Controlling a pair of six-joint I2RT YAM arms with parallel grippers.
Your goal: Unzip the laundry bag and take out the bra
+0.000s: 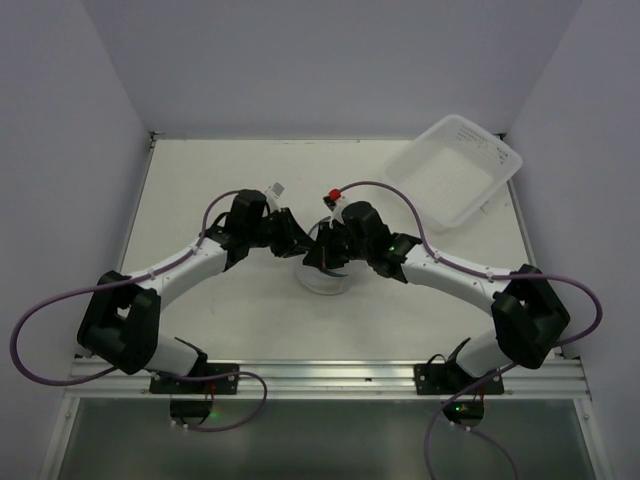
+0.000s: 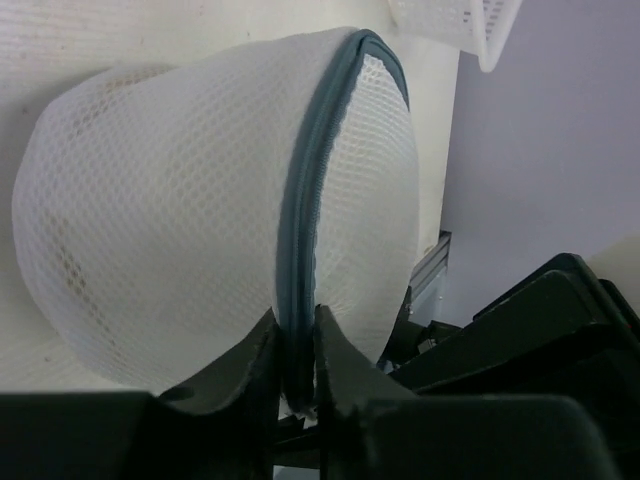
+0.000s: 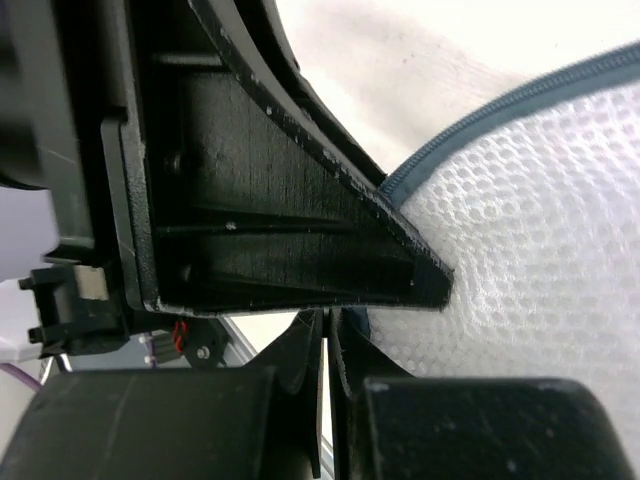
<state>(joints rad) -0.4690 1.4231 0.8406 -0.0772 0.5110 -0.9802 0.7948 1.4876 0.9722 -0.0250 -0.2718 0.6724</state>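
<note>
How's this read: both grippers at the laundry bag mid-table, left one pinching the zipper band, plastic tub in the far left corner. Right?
One error: the plastic tub sits in the far right corner, not left, per the top external view. The rest holds: left gripper and right gripper are at the laundry bag mid-table, the left pinching the zipper band.

Right gripper at bottom, fingers pressed nearly together, white mesh laundry bag just beside, grey-blue zipper band curving upward, left gripper's black finger overlapping the mesh
</note>
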